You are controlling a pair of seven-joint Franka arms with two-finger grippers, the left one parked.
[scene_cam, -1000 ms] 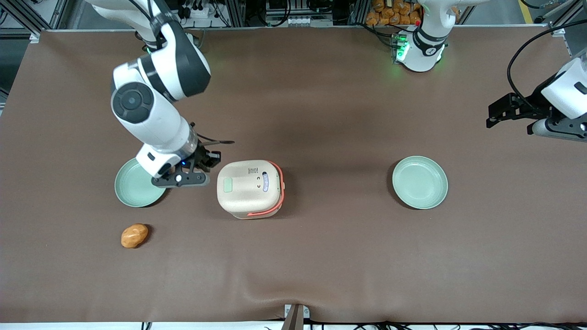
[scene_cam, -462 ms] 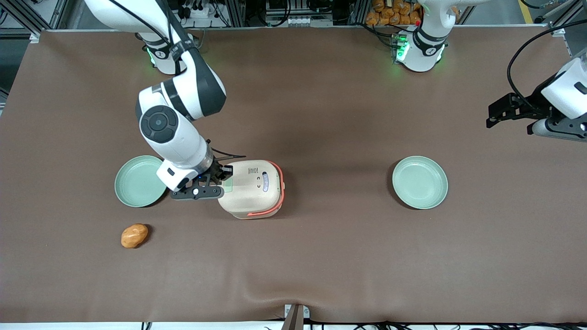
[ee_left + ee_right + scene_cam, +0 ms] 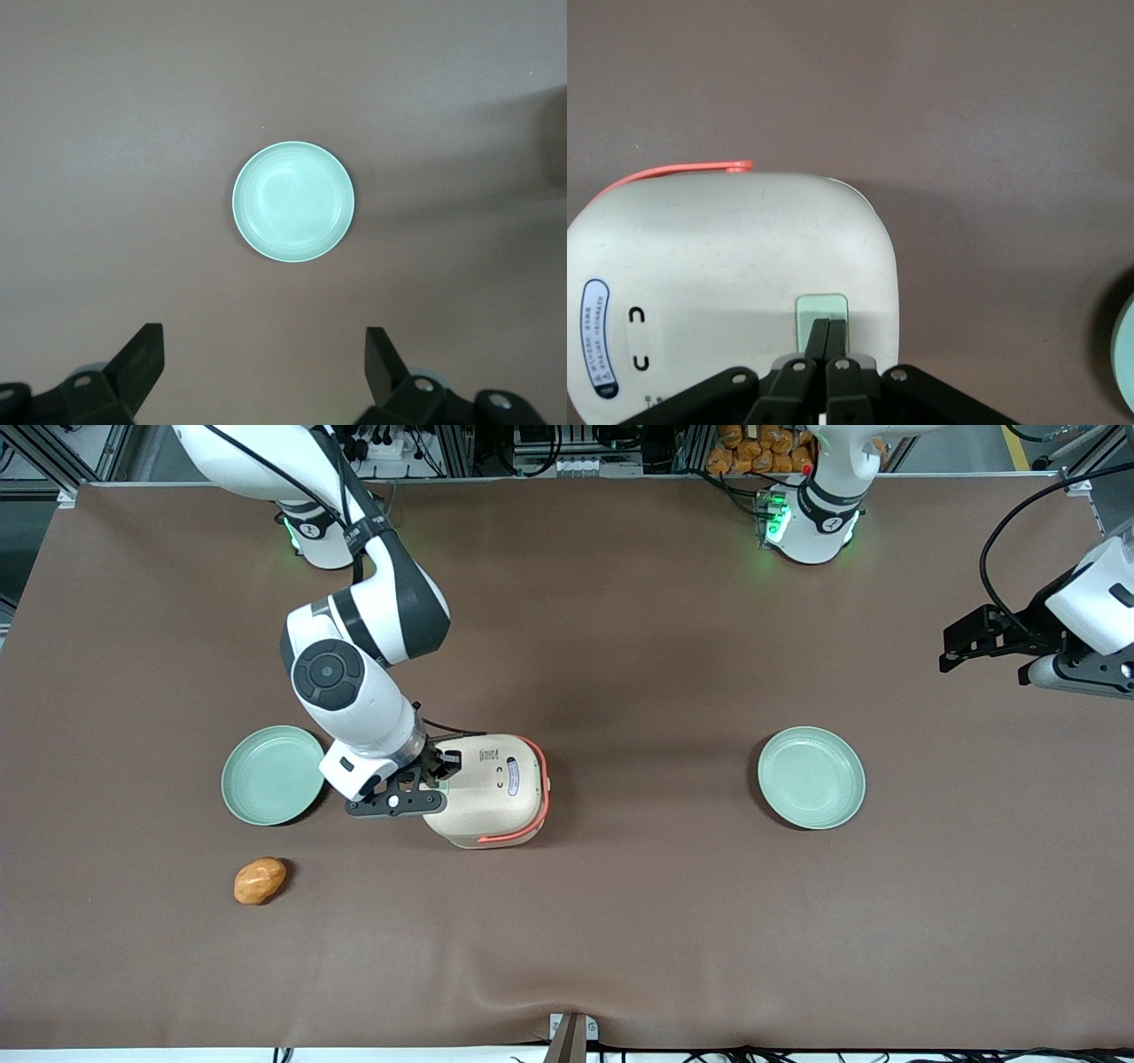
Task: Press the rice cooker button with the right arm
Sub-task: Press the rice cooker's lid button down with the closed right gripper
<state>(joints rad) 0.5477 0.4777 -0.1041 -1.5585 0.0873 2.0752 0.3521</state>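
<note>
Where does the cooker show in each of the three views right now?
Front view: the cooker sits between the two green plates, with the shut gripper over its lid.
Right wrist view: the cooker lies under the fingertips, which meet at its green button.
Left wrist view: not in it.
Shared landmark: the orange handle.

place: robotics lab | signs: brown-covered table, aluminium frame rails, cable bundles, arm bases glowing green, gripper over rice cooker
</note>
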